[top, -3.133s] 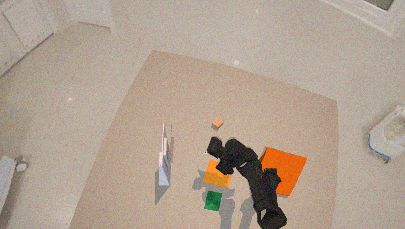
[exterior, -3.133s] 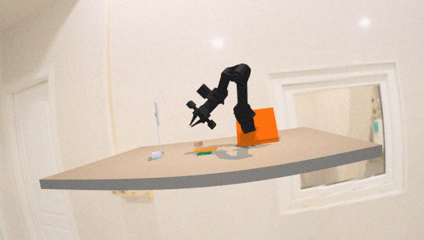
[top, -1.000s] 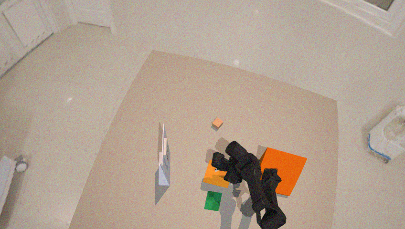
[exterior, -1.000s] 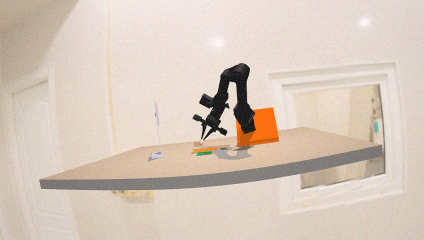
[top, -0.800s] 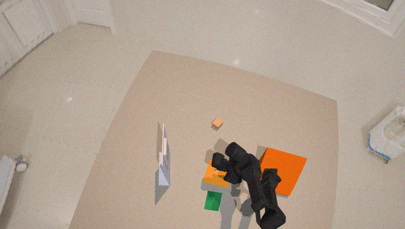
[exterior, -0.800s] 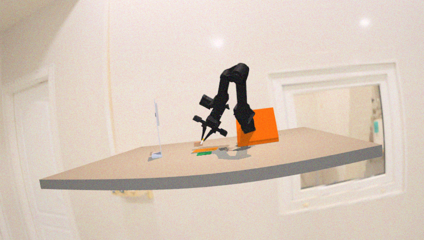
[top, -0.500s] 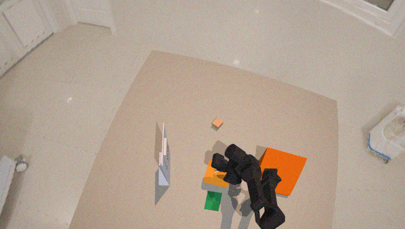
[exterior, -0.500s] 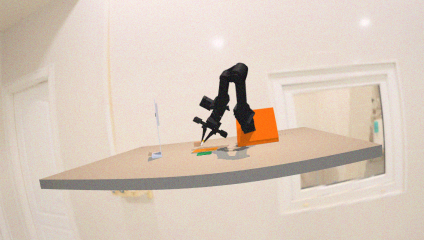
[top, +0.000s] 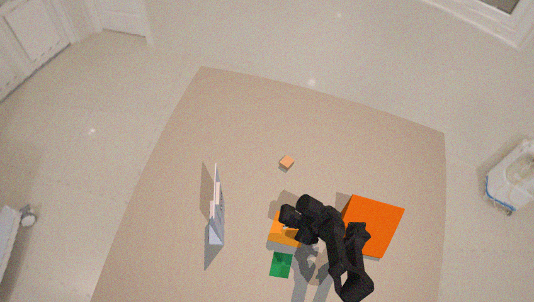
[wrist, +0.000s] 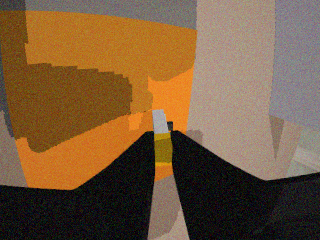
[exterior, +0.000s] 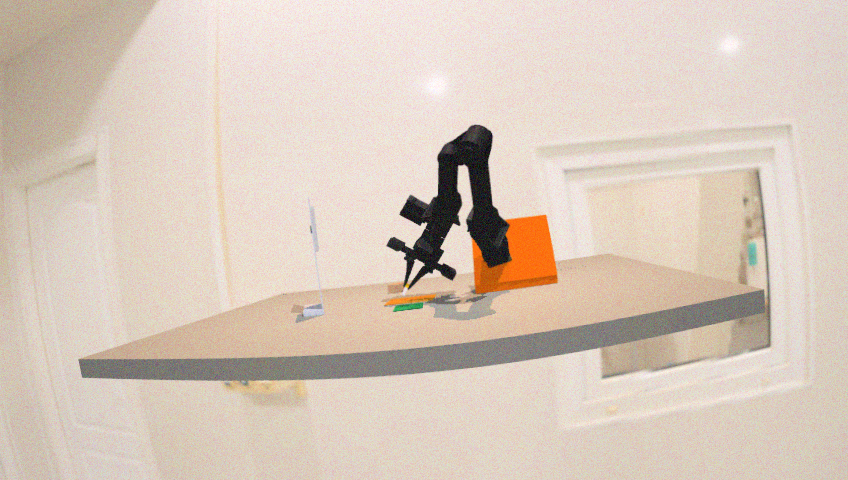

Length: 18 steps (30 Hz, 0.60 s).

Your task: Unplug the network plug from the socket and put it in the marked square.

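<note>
My gripper (top: 289, 221) (exterior: 409, 285) (wrist: 162, 139) is shut on the network plug (exterior: 405, 290) (wrist: 160, 143), a small pale piece with a yellow band that sticks out past the fingertips. The fingers point down and hold the plug very low over a flat orange square (top: 279, 234) (exterior: 416, 299) (wrist: 67, 156) marked on the table (top: 262, 112) (exterior: 595, 297). I cannot tell whether the plug touches the surface. A flat green square (top: 281, 265) (exterior: 408, 306) lies right next to the orange one. The upright pale panel (top: 216, 224) (exterior: 313, 237) (wrist: 296, 60) stands to the left, apart from the plug.
A large orange slab (top: 374, 224) (exterior: 514, 252) leans behind the arm on the right. A small orange cube (top: 286, 162) sits farther back on the table. The arm's shadow falls across both marked squares.
</note>
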### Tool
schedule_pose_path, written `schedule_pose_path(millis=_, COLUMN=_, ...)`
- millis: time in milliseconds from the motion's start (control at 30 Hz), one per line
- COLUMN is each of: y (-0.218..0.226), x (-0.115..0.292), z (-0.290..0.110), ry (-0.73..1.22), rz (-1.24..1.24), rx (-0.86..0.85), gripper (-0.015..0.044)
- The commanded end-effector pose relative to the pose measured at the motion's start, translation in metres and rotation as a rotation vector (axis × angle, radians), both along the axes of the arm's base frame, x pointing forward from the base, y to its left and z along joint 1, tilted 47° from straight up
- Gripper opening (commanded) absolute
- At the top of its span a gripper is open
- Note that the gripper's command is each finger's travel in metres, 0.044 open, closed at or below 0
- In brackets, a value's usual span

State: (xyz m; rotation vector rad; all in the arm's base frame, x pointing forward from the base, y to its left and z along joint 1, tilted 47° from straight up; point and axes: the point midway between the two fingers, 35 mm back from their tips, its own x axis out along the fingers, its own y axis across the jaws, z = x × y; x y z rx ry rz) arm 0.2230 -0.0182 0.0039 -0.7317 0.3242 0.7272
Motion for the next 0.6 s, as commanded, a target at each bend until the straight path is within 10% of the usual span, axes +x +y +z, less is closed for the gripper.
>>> schedule_pose_path(millis=0, y=0.0038, x=-0.0018, z=-0.0031, ry=0.010, rz=-0.002, rx=0.006, gripper=0.0000)
schedule_pose_path(millis=567, y=0.0107, x=-0.0003, z=-0.0057, ry=0.006, rz=-0.003, rx=0.010, gripper=0.0000)
